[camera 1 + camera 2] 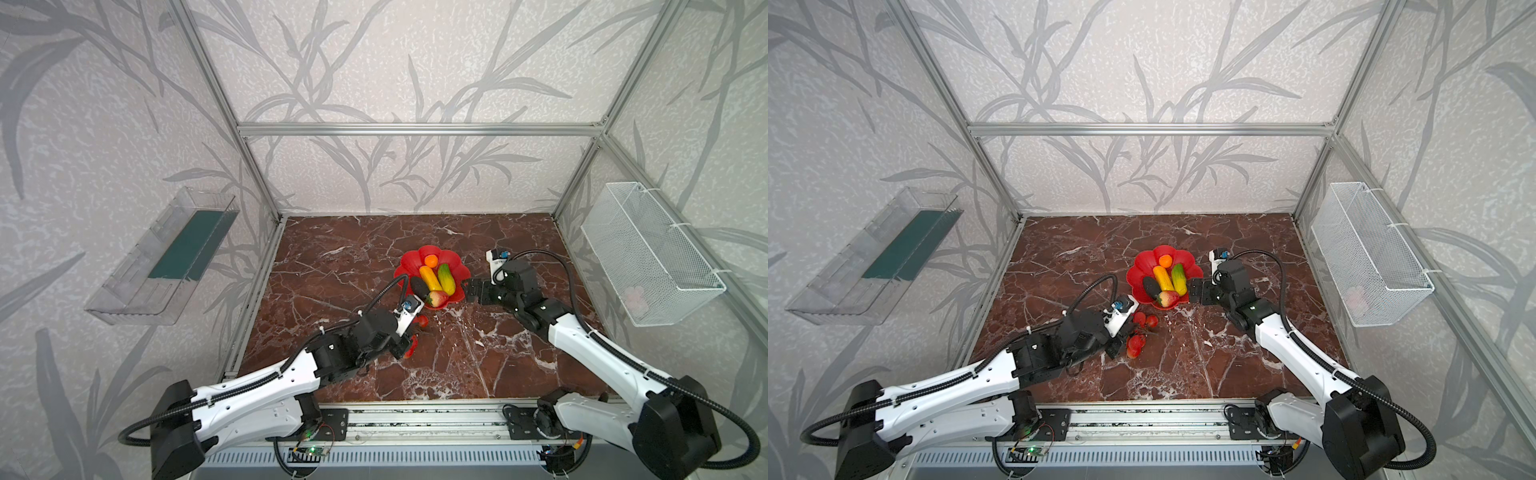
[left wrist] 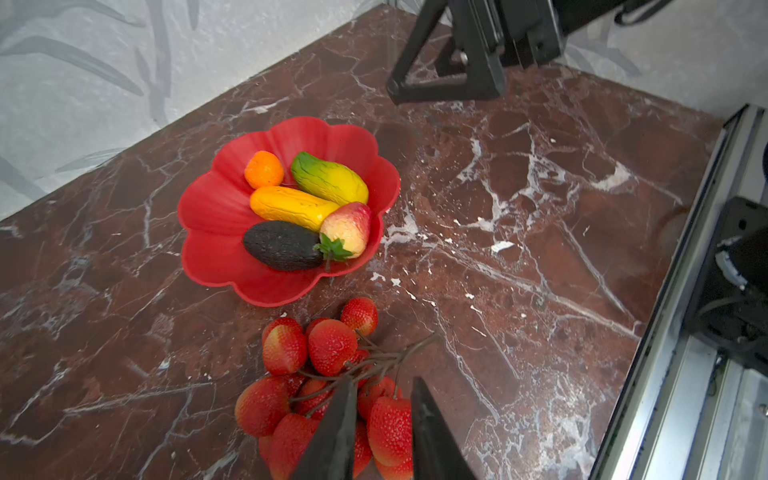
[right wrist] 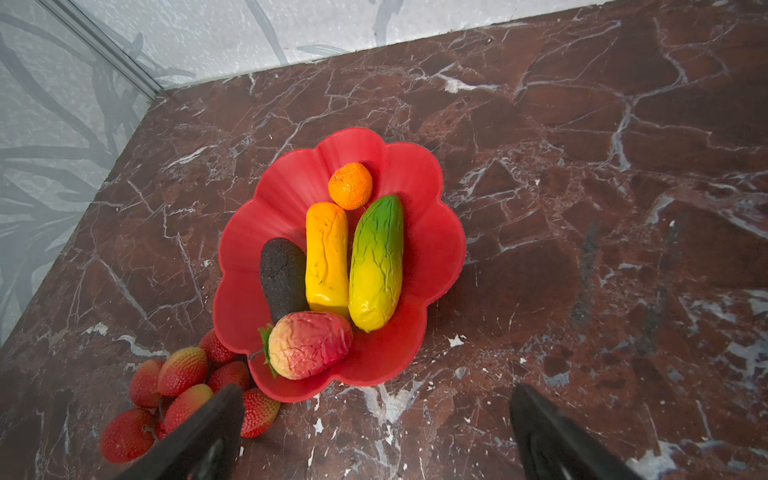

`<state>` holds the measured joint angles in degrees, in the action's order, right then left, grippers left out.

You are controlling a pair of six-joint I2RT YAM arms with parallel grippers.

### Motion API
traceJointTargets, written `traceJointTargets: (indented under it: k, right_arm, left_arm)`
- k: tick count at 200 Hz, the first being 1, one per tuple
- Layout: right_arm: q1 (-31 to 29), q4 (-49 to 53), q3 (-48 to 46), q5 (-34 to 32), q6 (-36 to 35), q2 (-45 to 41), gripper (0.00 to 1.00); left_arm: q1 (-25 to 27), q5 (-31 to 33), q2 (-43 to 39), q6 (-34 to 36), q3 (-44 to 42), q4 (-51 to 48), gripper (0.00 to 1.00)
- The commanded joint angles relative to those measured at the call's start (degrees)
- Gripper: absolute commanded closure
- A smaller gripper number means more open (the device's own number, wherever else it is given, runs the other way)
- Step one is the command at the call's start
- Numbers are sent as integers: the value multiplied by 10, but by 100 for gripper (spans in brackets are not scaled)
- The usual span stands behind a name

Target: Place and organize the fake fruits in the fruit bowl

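I have the brown marble surface (image 1: 353, 249) filling the lower middle of both top views, and the red scalloped fruit bowl (image 2: 208, 216) sits near its centre. The right gripper (image 3: 378, 392) is just right of the bowl in both top views, its jaws spread wide with nothing between them. The bowl's rim is just ahead of them in the right wrist view. The left gripper (image 2: 382, 390) is at the bottom centre of the left wrist view, over the strawberry cluster (image 2: 330, 345). Its jaws are a little apart with a berry showing in the gap, and I cannot tell whether either one touches the brown stem. That cluster is not in the bowl. It lies on the surface just below and left of the bowl in a top view, its nearest berries close against the rim. Five fruits lie inside the bowl. The green-yellow oblong fruit (image 2: 328, 178), the yellow oblong fruit (image 2: 291, 205) and the blackish avocado (image 2: 282, 245) lie side by side. The red-yellow fruit with a green leafy cap (image 2: 347, 228) lies across their ends, and the small orange (image 2: 264, 168) sits at the opposite ends.
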<state>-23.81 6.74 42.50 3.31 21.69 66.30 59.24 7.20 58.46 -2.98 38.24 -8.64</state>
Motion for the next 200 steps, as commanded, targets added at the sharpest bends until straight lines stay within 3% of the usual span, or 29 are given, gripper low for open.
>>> traceJointTargets:
  k: [1, 51, 142, 200]
  right_arm:
    - [4, -9, -5, 10, 10, -8, 0]
    - [6, -1, -7, 9, 2, -17, 0]
    - [17, 3, -11, 13, -2, -26, 0]
    - [25, 6, -17, 17, -2, -35, 0]
  left_arm:
    - [3, -29, 42, 50, -21, 37, 74]
    - [7, -72, 89, 129, -72, 208, 61]
    - [7, -99, 191, 227, -50, 220, 57]
    - [6, -20, 239, 229, -64, 325, 59]
